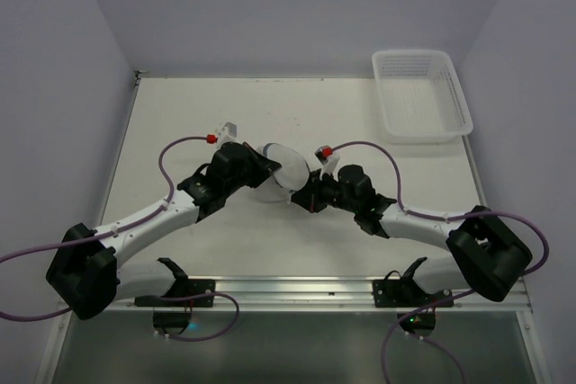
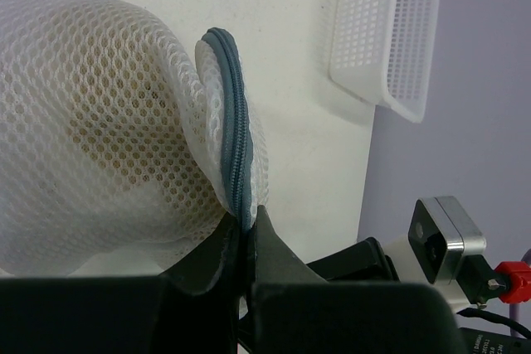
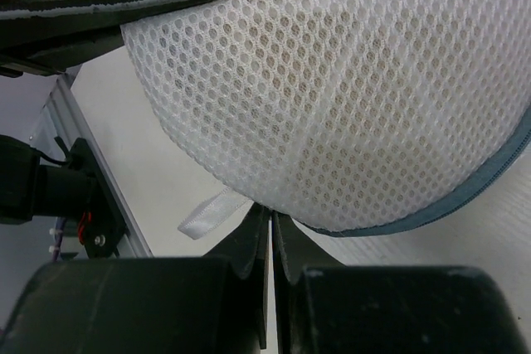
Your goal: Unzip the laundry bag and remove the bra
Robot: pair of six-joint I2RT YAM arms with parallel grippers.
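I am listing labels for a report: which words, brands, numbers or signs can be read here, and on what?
No text is readable.
Faint white marks, perhaps print, on the dark arm part at the left wrist view's lower right: too small to read.
On the laundry bag, basket, ribbon tab: no print visible.

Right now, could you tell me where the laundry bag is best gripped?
By the grey zipper seam, edge-on at its lower end: it stands out as a narrow ridge, while the rest of the laundry bag is rounded, slack mesh.

laundry bag: contents dim tan blur | basket: cut by top edge
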